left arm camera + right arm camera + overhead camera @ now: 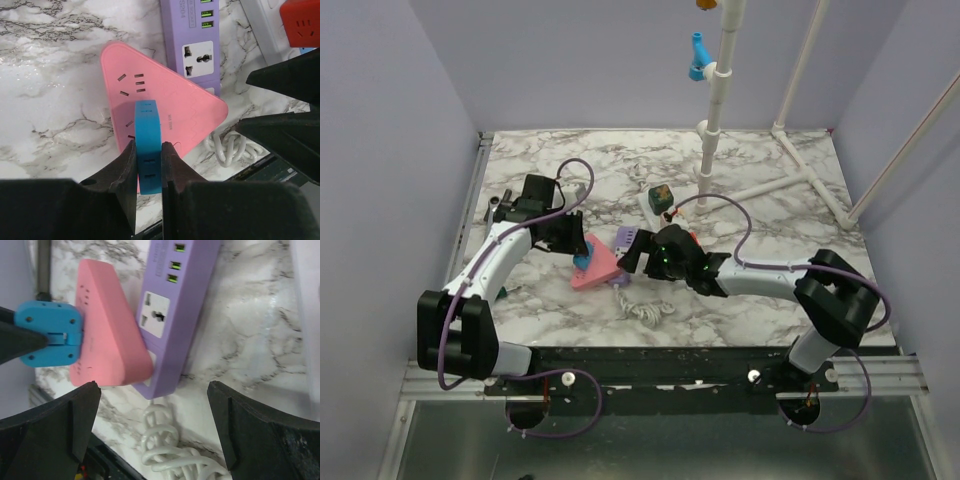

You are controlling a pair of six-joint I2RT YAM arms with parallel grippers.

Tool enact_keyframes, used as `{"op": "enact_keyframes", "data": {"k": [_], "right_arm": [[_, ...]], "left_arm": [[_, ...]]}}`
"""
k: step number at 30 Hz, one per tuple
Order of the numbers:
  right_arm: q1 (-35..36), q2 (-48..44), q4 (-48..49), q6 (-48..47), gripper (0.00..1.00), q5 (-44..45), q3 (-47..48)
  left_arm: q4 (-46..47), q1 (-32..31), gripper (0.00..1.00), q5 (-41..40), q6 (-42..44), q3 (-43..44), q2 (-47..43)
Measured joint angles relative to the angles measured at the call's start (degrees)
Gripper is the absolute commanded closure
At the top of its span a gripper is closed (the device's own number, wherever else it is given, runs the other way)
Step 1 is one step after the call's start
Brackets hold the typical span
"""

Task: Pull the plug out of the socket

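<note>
Left end effector (149,156) clamped tight on blue plug (147,120), which sits in pink triangular socket (180,105) held up off desk (50,75). Right end effector (154,390) fully open, empty, at purple strip (175,315).

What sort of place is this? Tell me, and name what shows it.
Probably a lab test cell for robot trials: a marble-patterned tabletop boxed in by plain lilac walls, with a white pipe frame standing at the back.
</note>
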Motion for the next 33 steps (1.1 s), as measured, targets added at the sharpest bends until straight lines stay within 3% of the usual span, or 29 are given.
{"op": "enact_keyframes", "data": {"k": [6, 13, 16, 25, 33], "right_arm": [[-0.76, 4.42, 11.65, 2.8, 0.0, -4.46, -0.28], [-1.4, 9.7, 16.28, 5.4, 0.0, -7.34, -1.27], [-1.42, 9.66, 17.4, 5.7, 0.0, -7.56, -1.7], [-1.42, 11.74, 21.22, 6.25, 0.0, -9.68, -1.86], [-1.42, 16.15, 27.74, 8.22, 0.0, -12.0, -0.07]], "left_arm": [[-0.17, 0.61, 1.0, 0.39, 0.02, 0.0, 0.11], [1.33, 0.61, 1.0, -4.11, 0.57, -1.36, 0.46], [2.29, -0.26, 0.87, -7.56, 1.16, -1.95, 1.11], [4.85, -6.19, 0.63, -17.64, 2.58, -1.38, 3.5], [4.09, -7.3, 0.83, -19.76, 3.69, -1.14, 7.63]]}}
